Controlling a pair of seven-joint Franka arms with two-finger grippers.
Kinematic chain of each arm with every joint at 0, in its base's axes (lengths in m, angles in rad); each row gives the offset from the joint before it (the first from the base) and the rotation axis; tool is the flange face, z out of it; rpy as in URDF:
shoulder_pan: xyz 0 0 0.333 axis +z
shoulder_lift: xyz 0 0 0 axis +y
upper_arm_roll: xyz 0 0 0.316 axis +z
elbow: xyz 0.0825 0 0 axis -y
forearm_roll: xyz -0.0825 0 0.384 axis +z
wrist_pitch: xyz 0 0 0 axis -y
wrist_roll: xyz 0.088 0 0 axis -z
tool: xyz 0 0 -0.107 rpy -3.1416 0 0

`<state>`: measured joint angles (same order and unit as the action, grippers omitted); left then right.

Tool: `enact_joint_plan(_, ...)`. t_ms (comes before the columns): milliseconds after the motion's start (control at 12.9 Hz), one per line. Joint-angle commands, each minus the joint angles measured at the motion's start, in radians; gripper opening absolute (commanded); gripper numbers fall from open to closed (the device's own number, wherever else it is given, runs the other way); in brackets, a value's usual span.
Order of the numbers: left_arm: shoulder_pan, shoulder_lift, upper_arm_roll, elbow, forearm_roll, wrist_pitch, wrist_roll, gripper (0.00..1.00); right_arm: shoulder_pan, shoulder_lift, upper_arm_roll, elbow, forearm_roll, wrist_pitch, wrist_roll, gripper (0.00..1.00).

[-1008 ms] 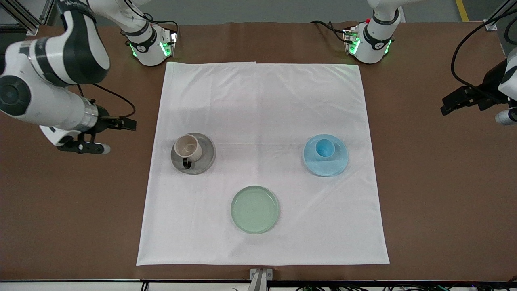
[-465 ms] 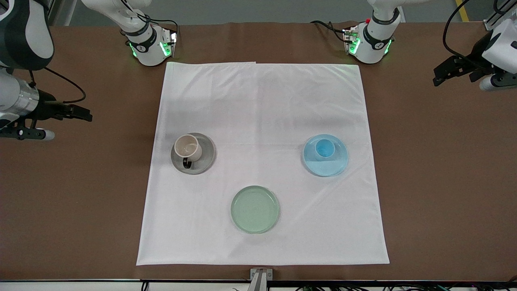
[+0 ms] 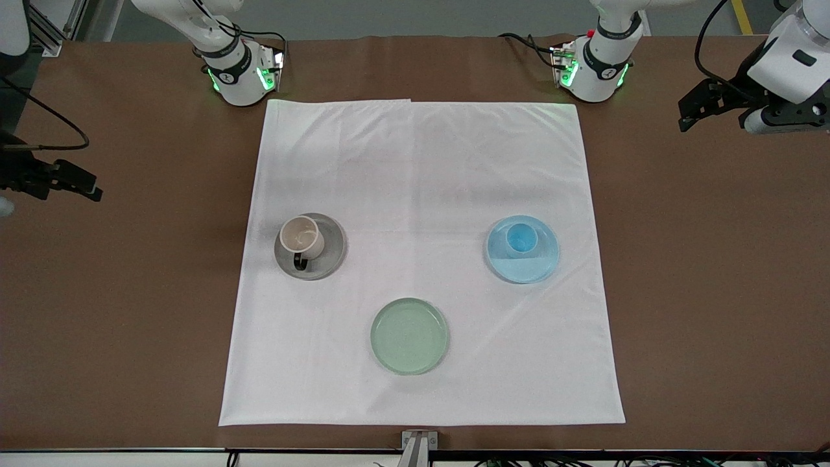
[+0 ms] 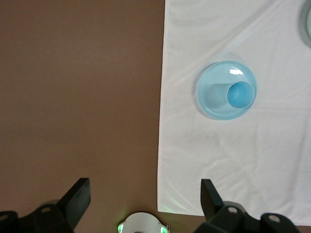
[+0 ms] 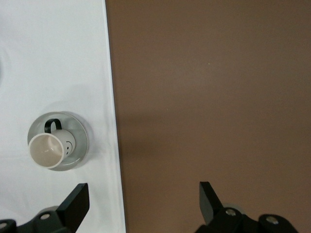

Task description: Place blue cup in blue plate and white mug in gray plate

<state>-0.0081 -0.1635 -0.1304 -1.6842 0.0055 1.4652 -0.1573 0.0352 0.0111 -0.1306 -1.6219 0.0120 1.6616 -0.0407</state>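
Note:
The blue cup [image 3: 521, 239] stands upright in the blue plate [image 3: 530, 267] on the cloth, toward the left arm's end. The white mug [image 3: 302, 235], its dark handle toward the front camera, stands on the gray plate [image 3: 331, 251] toward the right arm's end. My left gripper [image 3: 697, 110] is open and empty over bare table off the cloth; its wrist view [image 4: 144, 194] shows the blue cup [image 4: 240, 94] in the blue plate [image 4: 210, 97]. My right gripper [image 3: 68, 183] is open and empty over bare table; its wrist view [image 5: 143, 196] shows the mug [image 5: 46, 149] on the gray plate [image 5: 80, 141].
A pale green plate [image 3: 409, 335] lies empty on the white cloth [image 3: 421, 168], nearer the front camera than the other two plates. The arm bases [image 3: 240, 71] stand along the table edge farthest from the camera. Brown table [image 3: 713, 292] surrounds the cloth.
Both arms have moved: the right gripper toward its end of the table, the left gripper slightly inward and toward the bases. Cup, mug and plates have not moved.

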Motion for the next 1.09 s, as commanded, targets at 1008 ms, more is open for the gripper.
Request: enact_joint_plan(1008, 0.017, 0.016, 0.006, 0.008, -0.006, 0.033, 0.021, 1.0, -0.017, 0.015, 0.022, 0.131, -0.003, -0.019, -0.005, 1.0)
